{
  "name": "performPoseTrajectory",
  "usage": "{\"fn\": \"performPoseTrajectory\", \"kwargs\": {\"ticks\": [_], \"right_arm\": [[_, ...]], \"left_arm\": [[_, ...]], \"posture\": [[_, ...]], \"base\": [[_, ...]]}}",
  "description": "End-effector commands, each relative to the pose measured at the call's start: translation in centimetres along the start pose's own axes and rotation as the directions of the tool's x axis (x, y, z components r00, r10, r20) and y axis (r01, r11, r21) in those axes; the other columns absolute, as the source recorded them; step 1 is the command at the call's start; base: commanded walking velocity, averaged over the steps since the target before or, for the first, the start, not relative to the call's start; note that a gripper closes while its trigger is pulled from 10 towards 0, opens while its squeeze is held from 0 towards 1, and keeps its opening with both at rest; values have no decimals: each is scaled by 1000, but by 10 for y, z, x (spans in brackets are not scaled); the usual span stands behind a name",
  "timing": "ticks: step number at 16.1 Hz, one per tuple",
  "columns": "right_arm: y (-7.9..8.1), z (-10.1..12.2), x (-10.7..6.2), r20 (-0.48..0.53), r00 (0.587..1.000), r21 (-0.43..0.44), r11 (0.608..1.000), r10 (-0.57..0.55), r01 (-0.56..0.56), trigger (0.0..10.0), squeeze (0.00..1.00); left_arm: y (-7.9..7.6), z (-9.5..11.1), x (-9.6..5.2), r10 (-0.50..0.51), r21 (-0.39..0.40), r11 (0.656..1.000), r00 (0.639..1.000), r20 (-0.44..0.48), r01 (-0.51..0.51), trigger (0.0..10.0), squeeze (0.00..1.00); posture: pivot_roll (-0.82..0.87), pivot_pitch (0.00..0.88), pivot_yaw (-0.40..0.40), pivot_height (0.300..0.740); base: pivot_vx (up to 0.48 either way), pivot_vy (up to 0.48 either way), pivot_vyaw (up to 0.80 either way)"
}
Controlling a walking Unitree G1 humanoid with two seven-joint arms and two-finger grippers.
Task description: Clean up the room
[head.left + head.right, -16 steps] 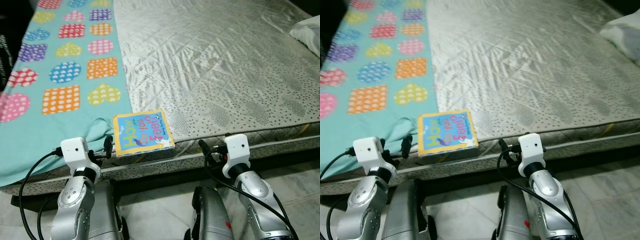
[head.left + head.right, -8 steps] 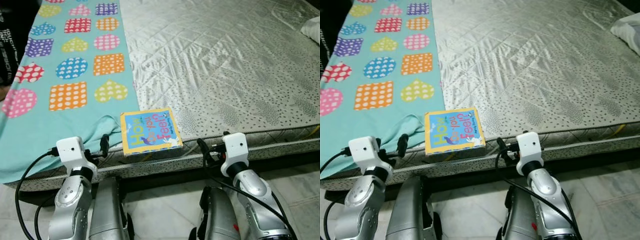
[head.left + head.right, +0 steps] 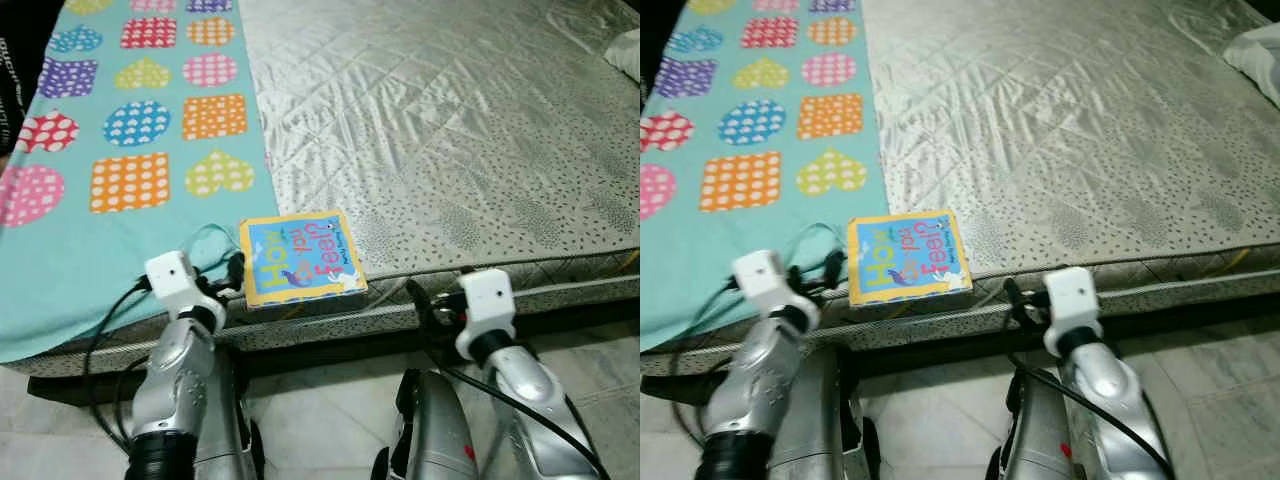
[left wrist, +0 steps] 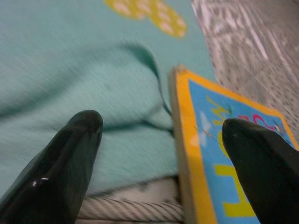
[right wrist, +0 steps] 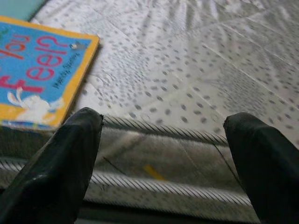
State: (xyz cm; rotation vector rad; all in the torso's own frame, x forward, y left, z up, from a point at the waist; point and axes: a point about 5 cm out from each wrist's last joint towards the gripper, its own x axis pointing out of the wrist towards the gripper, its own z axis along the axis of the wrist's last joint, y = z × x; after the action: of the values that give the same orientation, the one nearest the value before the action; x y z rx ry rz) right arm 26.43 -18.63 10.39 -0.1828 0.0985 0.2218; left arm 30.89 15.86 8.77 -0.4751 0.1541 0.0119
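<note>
The left gripper [image 4: 161, 135] gapes wide, empty, straddling the yellow-bordered blue board book's [image 3: 298, 258] near corner at the grey quilted mattress [image 3: 450, 130] edge; the right gripper [image 5: 163, 135], equally wide and empty, hovers beside it.

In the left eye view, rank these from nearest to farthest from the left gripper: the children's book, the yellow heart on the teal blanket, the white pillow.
1. The children's book, just to the right of the left gripper, at the mattress edge.
2. The yellow heart, on the teal blanket, farther up the bed.
3. The white pillow, at the far right corner.
</note>
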Motion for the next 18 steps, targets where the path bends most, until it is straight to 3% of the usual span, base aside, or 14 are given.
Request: {"fn": "performPoseTrajectory", "kwargs": {"ticks": [1, 4, 7, 11, 14, 18], "right_arm": [[-9, -2, -12, -24, 1000, -3, 1000, -10, 10, 10000, 0], [-18, -4, -25, -50, 998, -21, 999, -27, 26, 10000, 0], [-17, 5, -22, -33, 999, -30, 999, -16, 15, 10000, 0], [-14, 9, -17, -25, 1000, -33, 999, -6, 5, 10000, 0], [-11, 9, -15, -21, 1000, -34, 999, -3, 2, 10000, 0], [-10, 10, -12, -14, 1000, -36, 999, -2, 1, 10000, 0]], "left_arm": [[4, -6, 0, 13, -33, 999, 999, -32, -14, 10000, 0], [6, -16, 5, 16, -55, 998, 994, -105, -22, 10000, 0], [1, -27, 7, -19, -47, 999, 981, -191, 10, 10000, 0], [-5, -33, 8, -102, -52, 994, 960, -260, 91, 10000, 0], [-14, -33, 5, -231, -130, 971, 934, -274, 202, 10000, 0], [-22, -38, 3, -328, -170, 943, 888, -322, 287, 10000, 0]], "posture": [[-77, 270, -40, 526], [-86, 277, -44, 526], [-102, 280, -50, 526], [-96, 275, -45, 526], [-92, 272, -41, 526], [-93, 268, -40, 526]], "base": [[0, 0, 0], [0, 0, 0], [0, 0, 0], [0, 0, 0], [0, 0, 0], [0, 0, 0]]}}
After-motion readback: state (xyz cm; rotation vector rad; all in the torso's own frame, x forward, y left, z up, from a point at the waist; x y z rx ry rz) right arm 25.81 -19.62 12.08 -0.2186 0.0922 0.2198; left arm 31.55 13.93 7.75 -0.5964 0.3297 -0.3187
